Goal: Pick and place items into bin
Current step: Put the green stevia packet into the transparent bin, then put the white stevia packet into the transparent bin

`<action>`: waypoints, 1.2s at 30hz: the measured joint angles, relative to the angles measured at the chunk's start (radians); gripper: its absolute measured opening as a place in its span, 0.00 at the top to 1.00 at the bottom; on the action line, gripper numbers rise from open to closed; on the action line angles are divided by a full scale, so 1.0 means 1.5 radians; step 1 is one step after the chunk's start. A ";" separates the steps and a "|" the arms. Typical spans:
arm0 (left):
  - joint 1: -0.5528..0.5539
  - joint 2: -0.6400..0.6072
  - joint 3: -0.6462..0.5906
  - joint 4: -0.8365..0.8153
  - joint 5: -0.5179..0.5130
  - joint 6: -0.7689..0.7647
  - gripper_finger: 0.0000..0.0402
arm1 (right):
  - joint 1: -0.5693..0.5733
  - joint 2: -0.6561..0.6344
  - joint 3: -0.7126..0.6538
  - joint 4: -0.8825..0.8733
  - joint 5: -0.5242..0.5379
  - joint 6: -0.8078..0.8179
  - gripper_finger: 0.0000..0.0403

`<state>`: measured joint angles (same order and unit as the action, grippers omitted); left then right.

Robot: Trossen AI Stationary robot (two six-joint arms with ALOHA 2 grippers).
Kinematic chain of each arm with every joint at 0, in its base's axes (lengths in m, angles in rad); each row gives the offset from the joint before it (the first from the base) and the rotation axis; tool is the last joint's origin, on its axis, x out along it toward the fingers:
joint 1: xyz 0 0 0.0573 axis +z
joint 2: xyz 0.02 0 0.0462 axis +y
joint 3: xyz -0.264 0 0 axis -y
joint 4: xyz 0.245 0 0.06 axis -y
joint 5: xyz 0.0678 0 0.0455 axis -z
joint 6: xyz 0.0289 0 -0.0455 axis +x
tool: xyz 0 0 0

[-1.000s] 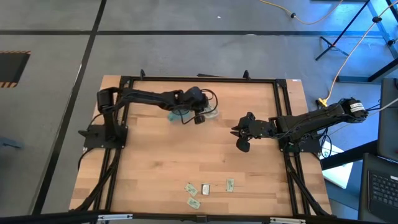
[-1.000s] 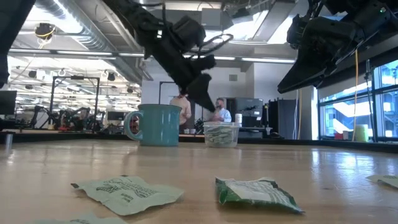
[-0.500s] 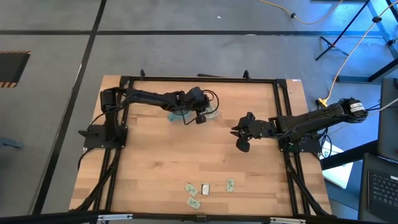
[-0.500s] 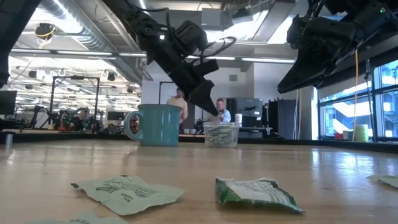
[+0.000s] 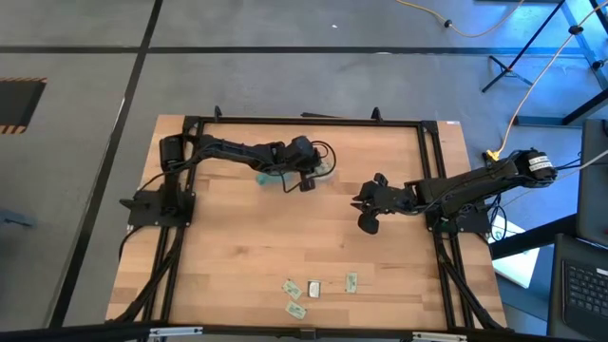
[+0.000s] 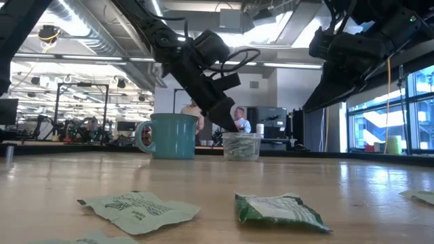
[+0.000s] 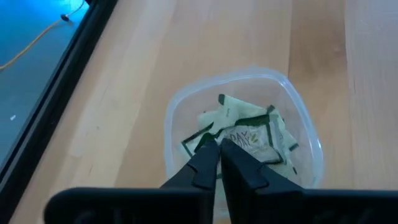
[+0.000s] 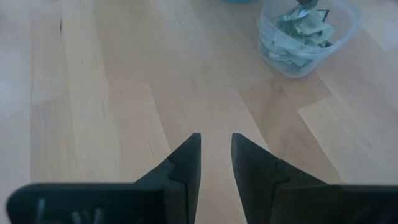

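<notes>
The clear plastic cup point(image 5: 324, 172) stands on the table's far half and holds several pale green packets point(image 7: 255, 140). My left gripper point(image 7: 217, 144) hangs just above the cup's rim point(image 6: 241, 135), pointing down into it with its fingers shut. I see no packet between them. A few more packets point(image 5: 313, 287) lie flat near the table's near edge, two of them close in the low view point(image 6: 139, 207) point(image 6: 281, 209). My right gripper point(image 8: 216, 140) is open, raised over bare wood right of the table's middle point(image 5: 367, 217).
A teal mug point(image 6: 173, 135) with a handle stands just left of the cup point(image 8: 305, 31). A black frame point(image 5: 304, 121) runs round the table. Bare wood lies between the cup and the packets at the near edge.
My left gripper has moved down and toward the table's right, from higher above the cup to just over it, its fingers staying shut. My right arm has shifted a little. The cup, mug and packets have kept still.
</notes>
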<state>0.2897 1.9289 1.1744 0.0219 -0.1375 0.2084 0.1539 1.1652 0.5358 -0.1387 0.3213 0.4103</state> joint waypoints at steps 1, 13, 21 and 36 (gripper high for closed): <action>0.000 0.000 0.000 0.003 0.000 0.000 0.95 | 0.000 0.000 0.000 0.000 0.000 0.000 0.77; -0.008 -0.012 0.076 -0.069 0.004 0.001 0.80 | 0.000 0.000 0.000 0.011 0.000 -0.002 0.77; -0.053 -0.146 0.051 -0.098 0.146 0.033 0.84 | 0.018 0.000 0.000 0.053 -0.031 -0.001 0.77; -0.228 -0.555 -0.313 0.061 0.067 -0.097 0.89 | 0.045 0.098 0.089 0.181 -0.071 -0.122 0.77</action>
<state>-0.0527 1.0969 0.7045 0.1141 -0.0375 0.0634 0.2218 1.3121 0.6685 0.1329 0.2153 0.2272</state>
